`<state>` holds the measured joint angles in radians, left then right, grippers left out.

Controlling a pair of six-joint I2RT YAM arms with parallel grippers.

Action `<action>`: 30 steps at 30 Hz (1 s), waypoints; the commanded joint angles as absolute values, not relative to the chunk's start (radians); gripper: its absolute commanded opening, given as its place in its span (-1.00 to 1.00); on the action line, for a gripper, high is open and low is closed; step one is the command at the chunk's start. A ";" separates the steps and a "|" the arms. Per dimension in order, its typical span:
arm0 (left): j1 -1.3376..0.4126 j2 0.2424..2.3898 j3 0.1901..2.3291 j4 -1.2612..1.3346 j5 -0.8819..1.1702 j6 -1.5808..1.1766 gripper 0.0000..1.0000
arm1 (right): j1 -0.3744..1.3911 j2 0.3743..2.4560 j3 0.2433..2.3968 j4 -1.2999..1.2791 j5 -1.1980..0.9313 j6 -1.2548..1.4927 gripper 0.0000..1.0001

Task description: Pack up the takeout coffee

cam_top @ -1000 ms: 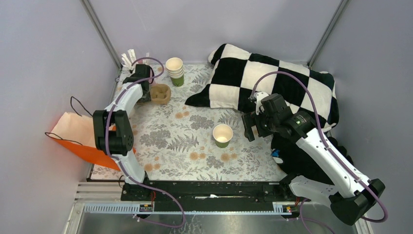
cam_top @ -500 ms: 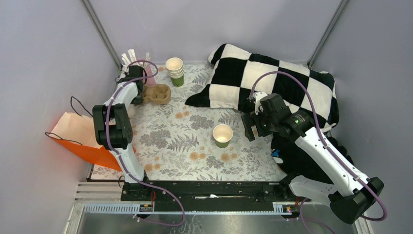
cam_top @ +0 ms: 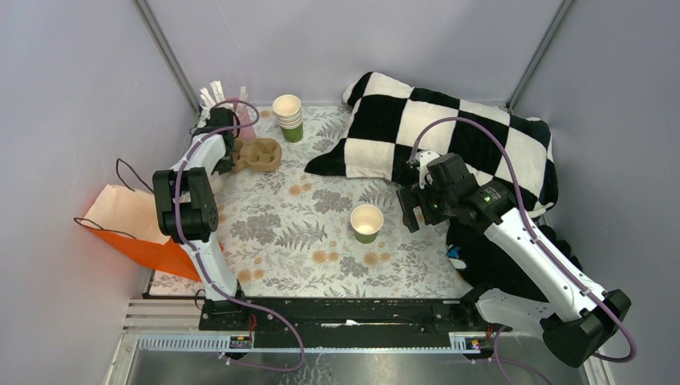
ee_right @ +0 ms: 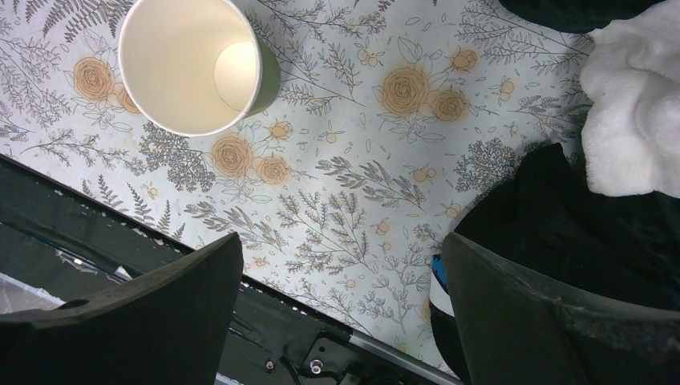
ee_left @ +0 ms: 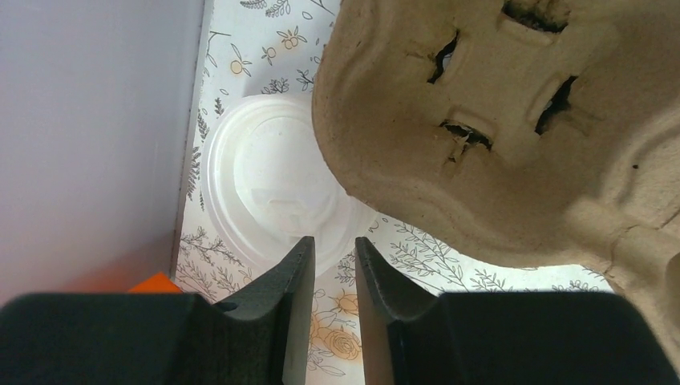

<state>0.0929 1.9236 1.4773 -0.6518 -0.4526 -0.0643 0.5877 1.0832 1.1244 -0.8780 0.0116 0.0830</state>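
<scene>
Fingers of the left gripper (ee_left: 329,241) stand a slit apart, white lid (ee_left: 265,184) right at their tips. Not gripped, I can tell. Pulp cup carrier (ee_left: 497,120) just right of them, overlapping that lid. Right gripper (ee_right: 341,249) spread wide, empty, and the green takeout cup (ee_right: 192,64) sits ahead-left, lidless. Uncapped, not in the orange bag (cam_top: 128,228): packing looks barely begun.

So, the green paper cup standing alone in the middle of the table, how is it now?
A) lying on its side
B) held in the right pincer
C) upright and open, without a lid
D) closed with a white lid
C: the green cup stands upright with its cream inside showing and no lid on it, and the wide-open right pincer is apart from it.
</scene>
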 commanded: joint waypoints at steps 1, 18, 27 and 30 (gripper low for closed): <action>0.104 1.943 1.512 -0.625 -0.442 -0.045 -0.43 | 0.595 1.085 1.138 -0.856 0.033 0.070 0.99; 0.112 1.943 1.536 -0.636 -0.441 -0.026 -0.51 | 0.596 1.081 1.136 -0.852 0.026 0.069 1.00; 0.112 1.944 1.558 -0.648 -0.437 -0.026 -0.51 | 0.595 1.081 1.134 -0.851 0.021 0.068 0.99; 0.112 1.951 1.549 -0.647 -0.431 -0.031 -0.52 | 0.595 1.080 1.134 -0.851 0.024 0.068 0.99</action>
<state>0.1040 1.9606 1.5188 -0.6559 -0.4408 -0.0353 0.5877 1.0832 1.1244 -0.8776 0.0162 0.0822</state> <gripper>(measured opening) 0.244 0.995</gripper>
